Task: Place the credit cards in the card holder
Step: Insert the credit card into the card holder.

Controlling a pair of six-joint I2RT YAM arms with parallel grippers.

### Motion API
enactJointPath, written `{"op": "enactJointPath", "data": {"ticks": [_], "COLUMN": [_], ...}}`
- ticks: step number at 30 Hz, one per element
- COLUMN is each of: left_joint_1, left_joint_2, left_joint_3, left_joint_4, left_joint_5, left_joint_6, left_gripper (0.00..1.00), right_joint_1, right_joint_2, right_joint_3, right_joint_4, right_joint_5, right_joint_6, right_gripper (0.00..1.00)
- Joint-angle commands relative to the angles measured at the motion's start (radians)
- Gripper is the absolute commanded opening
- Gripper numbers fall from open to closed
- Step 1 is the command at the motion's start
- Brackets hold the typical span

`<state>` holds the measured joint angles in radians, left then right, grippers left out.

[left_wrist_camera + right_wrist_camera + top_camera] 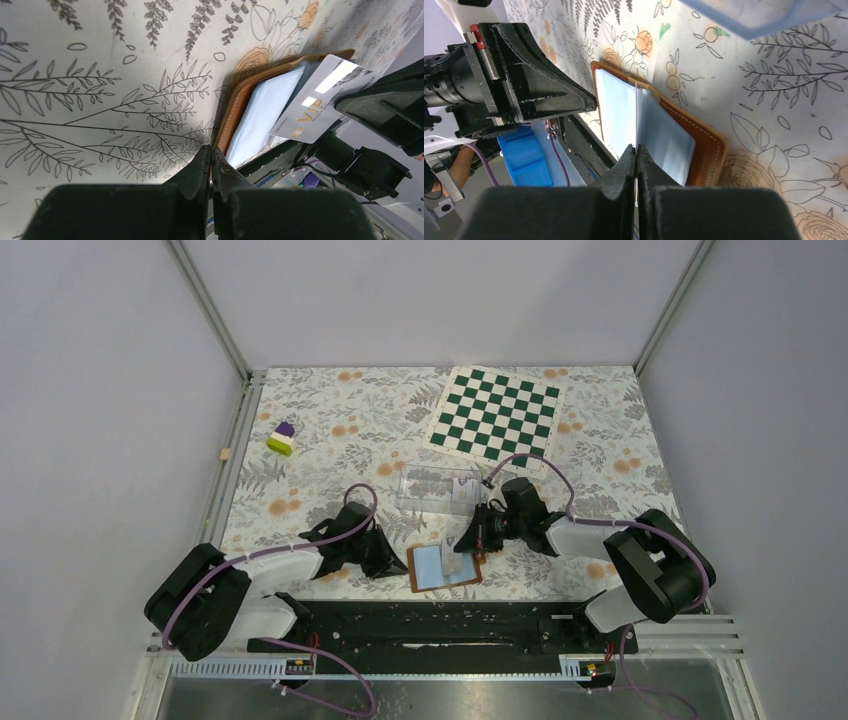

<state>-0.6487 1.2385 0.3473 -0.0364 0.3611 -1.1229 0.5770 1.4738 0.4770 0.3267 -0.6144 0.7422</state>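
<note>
Since meant for a pale-blue pocket, pinched edge-down in the closed right gripper (636,150): VIP credit card (315,107), over the open card holder (711,150) on the counter (330,420). Left gripper (211,152) closed at its edge, probably steadying.

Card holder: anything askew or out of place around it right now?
One credit card is not in a pocket: it hangs tilted over the open card holder, pinched in the right gripper. The left gripper is shut at the holder's edge; whether it grips it is unclear.
</note>
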Motion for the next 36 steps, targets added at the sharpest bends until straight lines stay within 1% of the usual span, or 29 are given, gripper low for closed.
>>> {"op": "enactJointPath", "data": {"ticks": [1,11,14,21,28,32,36], "left_joint_1": [-0.014,-0.056,-0.058,-0.059,-0.059,-0.060,-0.060], "left_joint_2": [0.028,0.079,0.080,0.080,0.081,0.078,0.078], "left_joint_3": [0.044,0.079,0.078,0.078,0.078,0.075,0.069], "left_joint_4": [0.007,0.009,0.010,0.010,0.012,0.012,0.020], "left_joint_5": [-0.025,-0.037,-0.041,-0.041,-0.043,-0.046,-0.044], "left_joint_6": [-0.008,-0.019,-0.021,-0.020,-0.019,-0.019,-0.021], "left_gripper": [0.02,0.01,0.01,0.00,0.00,0.00,0.00], "right_joint_1": [0.011,0.014,0.015,0.018,0.026,0.028,0.029], "right_joint_2": [0.019,0.000,0.004,0.053,0.074,0.066,0.036], "right_joint_3": [-0.005,-0.021,-0.013,-0.038,-0.066,-0.067,-0.057], "right_joint_4": [0.051,-0.007,-0.017,0.054,0.105,0.108,0.060], "right_joint_5": [0.050,0.097,0.082,0.019,-0.003,-0.001,0.035], "right_joint_6": [-0.020,-0.077,-0.078,-0.001,0.026,0.026,0.004], "right_gripper": [0.00,0.00,0.00,0.00,0.00,0.00,0.00]}}
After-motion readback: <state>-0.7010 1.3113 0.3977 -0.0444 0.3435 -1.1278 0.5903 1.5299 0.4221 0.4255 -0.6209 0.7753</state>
